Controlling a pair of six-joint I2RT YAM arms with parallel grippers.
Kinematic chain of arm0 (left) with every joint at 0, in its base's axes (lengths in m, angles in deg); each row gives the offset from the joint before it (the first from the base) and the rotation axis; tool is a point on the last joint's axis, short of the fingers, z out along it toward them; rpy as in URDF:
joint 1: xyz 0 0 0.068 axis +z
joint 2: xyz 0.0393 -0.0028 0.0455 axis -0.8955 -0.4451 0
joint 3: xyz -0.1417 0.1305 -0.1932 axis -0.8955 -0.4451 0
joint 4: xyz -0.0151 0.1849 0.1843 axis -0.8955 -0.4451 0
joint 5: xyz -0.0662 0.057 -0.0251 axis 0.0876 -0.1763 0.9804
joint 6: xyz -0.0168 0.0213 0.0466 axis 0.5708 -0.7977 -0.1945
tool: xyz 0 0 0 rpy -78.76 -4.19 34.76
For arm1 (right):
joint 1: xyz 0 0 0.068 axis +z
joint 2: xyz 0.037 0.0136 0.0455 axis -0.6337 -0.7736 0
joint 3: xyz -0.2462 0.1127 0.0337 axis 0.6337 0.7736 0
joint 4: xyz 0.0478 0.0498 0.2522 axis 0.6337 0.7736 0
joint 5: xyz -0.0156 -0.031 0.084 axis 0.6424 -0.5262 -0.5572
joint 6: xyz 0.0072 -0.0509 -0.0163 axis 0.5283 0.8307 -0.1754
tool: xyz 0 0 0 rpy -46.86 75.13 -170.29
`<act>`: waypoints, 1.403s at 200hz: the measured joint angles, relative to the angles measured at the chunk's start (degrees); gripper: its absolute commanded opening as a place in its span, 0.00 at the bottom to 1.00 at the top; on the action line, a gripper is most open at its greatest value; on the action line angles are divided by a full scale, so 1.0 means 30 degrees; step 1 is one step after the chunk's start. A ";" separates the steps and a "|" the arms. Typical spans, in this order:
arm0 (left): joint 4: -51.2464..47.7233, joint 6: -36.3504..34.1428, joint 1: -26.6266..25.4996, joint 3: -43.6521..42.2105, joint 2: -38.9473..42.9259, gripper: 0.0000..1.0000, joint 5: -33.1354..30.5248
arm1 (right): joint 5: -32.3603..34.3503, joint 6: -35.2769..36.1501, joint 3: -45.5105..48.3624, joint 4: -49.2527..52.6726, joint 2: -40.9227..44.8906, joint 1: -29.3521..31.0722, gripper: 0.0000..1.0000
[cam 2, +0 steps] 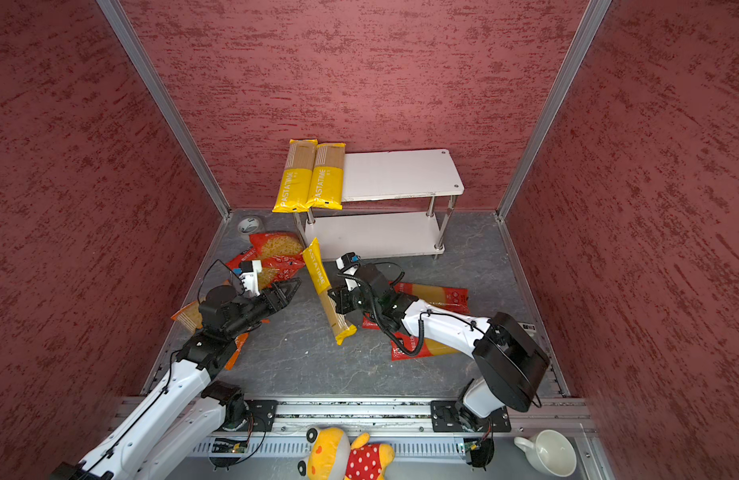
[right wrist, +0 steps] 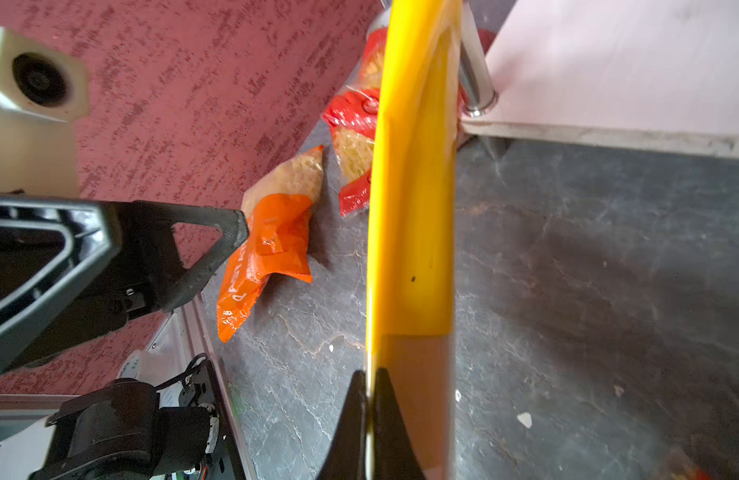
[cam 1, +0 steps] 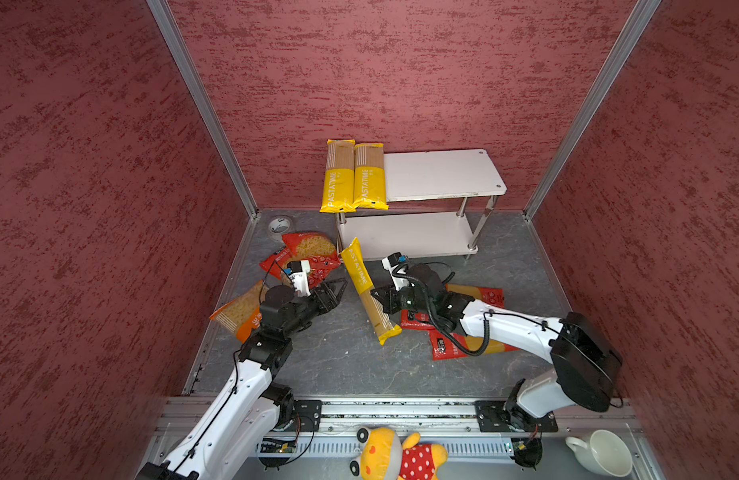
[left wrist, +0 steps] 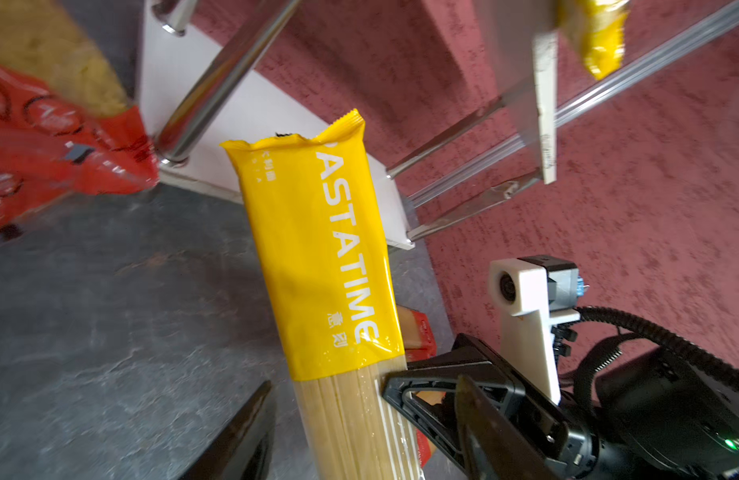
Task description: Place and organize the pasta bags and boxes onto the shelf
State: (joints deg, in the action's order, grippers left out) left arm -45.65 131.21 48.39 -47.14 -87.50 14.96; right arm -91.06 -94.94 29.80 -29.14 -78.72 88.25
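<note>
Lying flat at bench right, under right arm: red spaghetti packs. Orange bag at left edge. Right gripper pinching held yellow pack, tilted, mid-bench. Left gripper spread, tips just beside it. Red bags by shelf left front leg. Two yellow packs on top board, left end, overhanging front edge.

Left arm and right arm reach inward, left fingers spread apart, right fingers pinched tight

White arms, black joints, ribbed cable
</note>
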 measured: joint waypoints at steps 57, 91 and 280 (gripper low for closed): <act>0.4517 0.0933 0.0685 0.0007 -0.0648 0.79 0.3082 | -0.0933 0.1523 0.0182 -0.2725 0.2550 0.0000 0.00; 0.8444 0.2186 0.0816 -0.0007 -0.1486 0.80 0.3956 | -0.1989 0.1654 0.0182 -0.4677 0.3184 -0.0066 0.00; 1.5096 0.3118 0.0342 0.3985 -0.7023 0.22 0.6557 | -0.4087 -0.1902 0.0969 -1.1140 0.2798 -0.1421 0.18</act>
State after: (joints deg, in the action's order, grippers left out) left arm -0.36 140.56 49.42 -35.18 -108.57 34.63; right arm -103.32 -100.64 32.71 -62.56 -70.33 83.99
